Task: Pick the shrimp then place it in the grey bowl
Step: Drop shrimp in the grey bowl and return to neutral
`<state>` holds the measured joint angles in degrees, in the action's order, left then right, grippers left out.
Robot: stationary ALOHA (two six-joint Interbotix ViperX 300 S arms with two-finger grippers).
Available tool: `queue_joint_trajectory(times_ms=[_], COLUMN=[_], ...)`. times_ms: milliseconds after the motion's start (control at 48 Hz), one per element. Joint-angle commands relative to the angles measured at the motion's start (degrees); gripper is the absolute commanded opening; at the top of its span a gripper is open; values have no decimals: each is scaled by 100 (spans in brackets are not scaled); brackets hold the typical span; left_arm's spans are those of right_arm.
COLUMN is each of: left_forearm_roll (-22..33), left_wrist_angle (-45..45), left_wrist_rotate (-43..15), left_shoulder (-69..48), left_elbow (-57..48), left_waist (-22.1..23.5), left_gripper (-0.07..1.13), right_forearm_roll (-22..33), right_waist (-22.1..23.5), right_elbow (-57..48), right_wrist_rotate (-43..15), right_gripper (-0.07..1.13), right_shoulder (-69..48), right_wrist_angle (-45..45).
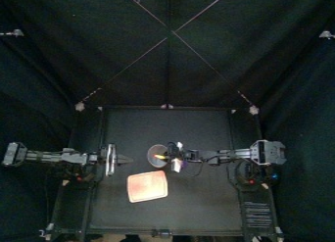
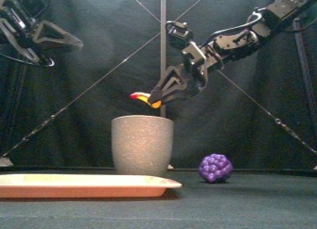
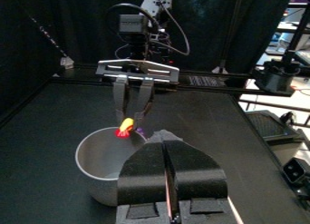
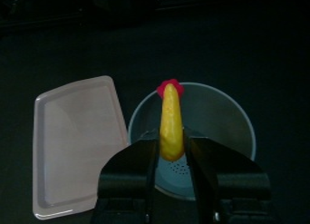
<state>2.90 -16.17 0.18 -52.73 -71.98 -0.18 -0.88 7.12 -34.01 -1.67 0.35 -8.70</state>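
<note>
Jaws of right gripper (image 2: 158,101): clenched on 1 yellow, red-tipped toy shrimp (image 2: 140,98), held just above grey speckled cup (image 2: 143,145), over its mouth. Jaws of left gripper (image 3: 171,164): pressed together, well left of cup. Noted: 1 flat pink tray (image 2: 74,184) front-left of cup, 1 purple grape bunch (image 2: 217,167) right of cup.
</note>
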Motion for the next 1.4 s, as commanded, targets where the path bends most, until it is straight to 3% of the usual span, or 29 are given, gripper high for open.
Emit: queue_joint_trajectory(times_ms=[21, 292, 625, 1208, 1396], left_forearm_roll=[9, 9, 9, 9, 9], left_wrist_angle=[-53, -62, -53, -53, -53], left_wrist_rotate=[-9, -9, 0, -9, -18], left_shoulder=[18, 18, 18, 18, 26], left_elbow=[70, 79, 70, 18, 0], left_waist=[-18, -26, -26, -26, -26], left_gripper=[8, 8, 8, 8, 8], right_forearm_roll=[-18, -70, -44, -26, -26], right_waist=[9, 0, -53, -914, -958], right_elbow=[53, 35, -62, -1415, -1749], right_wrist_rotate=[0, 0, 9, 35, 44], right_gripper=[62, 79, 79, 79, 79], right_shoulder=[-105, -105, -229, -1248, -1608], right_wrist_angle=[-62, -105, -360, -1907, -2197])
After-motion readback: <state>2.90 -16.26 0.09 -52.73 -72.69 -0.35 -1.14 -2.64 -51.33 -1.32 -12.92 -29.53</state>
